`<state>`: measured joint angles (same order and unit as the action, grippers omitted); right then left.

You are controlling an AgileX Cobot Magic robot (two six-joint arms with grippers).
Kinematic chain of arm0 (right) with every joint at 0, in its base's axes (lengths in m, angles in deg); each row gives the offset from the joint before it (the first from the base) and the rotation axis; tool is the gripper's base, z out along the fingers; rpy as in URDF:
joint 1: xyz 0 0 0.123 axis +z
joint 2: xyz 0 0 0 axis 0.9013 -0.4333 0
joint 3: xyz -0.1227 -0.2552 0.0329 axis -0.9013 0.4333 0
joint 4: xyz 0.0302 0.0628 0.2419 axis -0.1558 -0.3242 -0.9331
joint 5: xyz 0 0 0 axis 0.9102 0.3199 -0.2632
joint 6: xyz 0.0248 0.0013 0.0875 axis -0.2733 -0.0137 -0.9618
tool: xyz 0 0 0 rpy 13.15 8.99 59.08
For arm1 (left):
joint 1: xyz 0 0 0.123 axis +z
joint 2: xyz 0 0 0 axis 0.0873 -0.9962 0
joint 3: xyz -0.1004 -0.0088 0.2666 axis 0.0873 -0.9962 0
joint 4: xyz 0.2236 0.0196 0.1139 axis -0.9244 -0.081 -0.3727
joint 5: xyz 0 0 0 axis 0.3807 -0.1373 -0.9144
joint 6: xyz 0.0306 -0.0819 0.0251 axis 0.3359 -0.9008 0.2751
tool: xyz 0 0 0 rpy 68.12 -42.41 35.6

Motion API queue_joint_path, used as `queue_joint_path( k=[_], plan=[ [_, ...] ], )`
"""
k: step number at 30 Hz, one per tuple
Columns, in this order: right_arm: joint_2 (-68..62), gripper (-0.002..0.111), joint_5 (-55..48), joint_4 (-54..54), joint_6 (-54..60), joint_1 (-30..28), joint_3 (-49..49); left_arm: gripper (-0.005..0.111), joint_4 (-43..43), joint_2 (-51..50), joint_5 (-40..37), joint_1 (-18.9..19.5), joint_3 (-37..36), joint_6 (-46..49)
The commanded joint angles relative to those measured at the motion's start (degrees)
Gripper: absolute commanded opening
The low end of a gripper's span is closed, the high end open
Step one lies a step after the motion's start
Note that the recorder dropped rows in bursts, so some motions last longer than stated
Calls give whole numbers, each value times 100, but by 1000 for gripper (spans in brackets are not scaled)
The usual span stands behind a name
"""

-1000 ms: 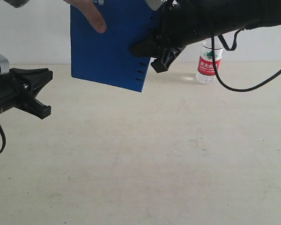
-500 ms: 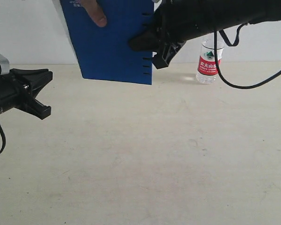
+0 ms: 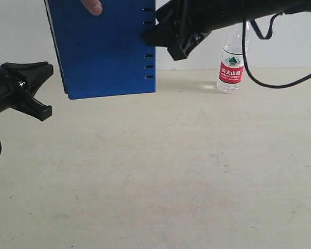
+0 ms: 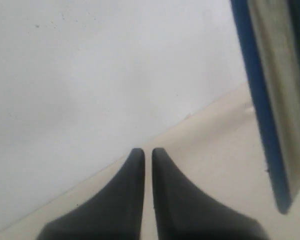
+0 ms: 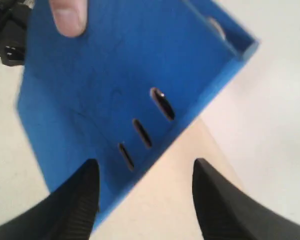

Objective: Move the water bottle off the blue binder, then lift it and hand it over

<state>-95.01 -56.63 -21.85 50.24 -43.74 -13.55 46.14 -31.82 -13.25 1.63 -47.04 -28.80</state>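
Exterior view: we see the right gripper (image 3: pixel 159 45), jaws apart and empty, just beside the upright blue binder (image 3: pixel 103 52); left gripper (image 4: pixel 144 155) closed, farther off

"Where's the small clear plastic water bottle (image 3: pixel 231 65) with the red, white and green label?"

"I see it standing upright on the beige table (image 3: pixel 171 171), far back."

"And the flat royal-blue binder (image 3: pixel 106 49)?"

"Raised off the table and upright, well apart from the bottle. Its row of slots runs down the edge facing the bottle."
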Motion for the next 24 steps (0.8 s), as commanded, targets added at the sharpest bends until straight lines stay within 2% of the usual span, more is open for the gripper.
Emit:
queue_joint_path(
  k=[1, 7, 10, 12, 16, 19, 21, 22, 23, 24],
  plan=[
    [612, 50, 556, 674, -759, -9, -38, 5, 92, 959, -508, 6, -90, -113],
    [1305, 47, 820, 1603, -1694, -9, -38, 5, 506, 2541, -1182, 6, -325, -413],
    [1698, 22, 807, 1826, -2279, -9, -38, 5, 819, 3370, -1518, 6, -467, -525],
    [2033, 0, 795, 2199, -2995, -9, -38, 5, 1042, 4010, -1770, 6, -547, -525],
    [2735, 0, 612, 2957, -3644, -9, -38, 5, 1339, 5235, -2573, 6, -627, -525],
    [3312, 0, 540, 2927, -3676, -9, 74, 5, 1607, 6154, -2892, 6, -790, -525],
    [4049, 0, 1185, 2642, -3467, -9, 592, 5, 1846, 6965, -3233, 6, -979, -525],
    [4690, 0, 1885, 2406, -3159, -9, 1242, 5, 2031, 7430, -3703, 6, -1040, -525],
    [5050, 0, 2206, 2218, -3017, -9, 1550, 5, 2099, 7620, -3882, 6, -1077, -525],
    [5813, 0, 2936, 1685, -2669, -9, 2372, 5, 2307, 8009, -4060, 6, -1177, -474]
  ],
)
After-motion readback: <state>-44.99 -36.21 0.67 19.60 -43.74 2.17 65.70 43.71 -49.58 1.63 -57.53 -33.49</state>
